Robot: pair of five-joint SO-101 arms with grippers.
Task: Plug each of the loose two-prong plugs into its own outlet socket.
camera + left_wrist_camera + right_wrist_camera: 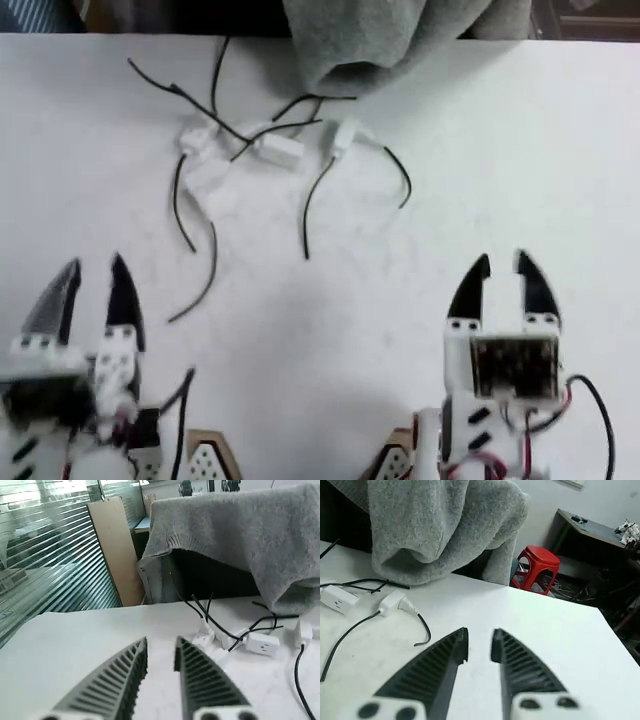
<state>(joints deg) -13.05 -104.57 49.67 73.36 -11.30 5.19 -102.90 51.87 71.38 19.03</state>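
White blocky plugs and sockets trail thin black cords.

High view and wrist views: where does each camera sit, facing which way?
High view: above the table, looking down; left gripper and right gripper at the near edge.
Left wrist view: behind its open fingers, facing the grey sweater.
Right wrist view: the same, from the right.
Both wrist views share the white socket.

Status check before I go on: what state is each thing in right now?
Left claw: open, empty.
Right claw: open, empty.
Plug: unplugged, lying loose.
Outlet socket: slots empty.
Other connectors: tangled among cables; whether mated is unclear.
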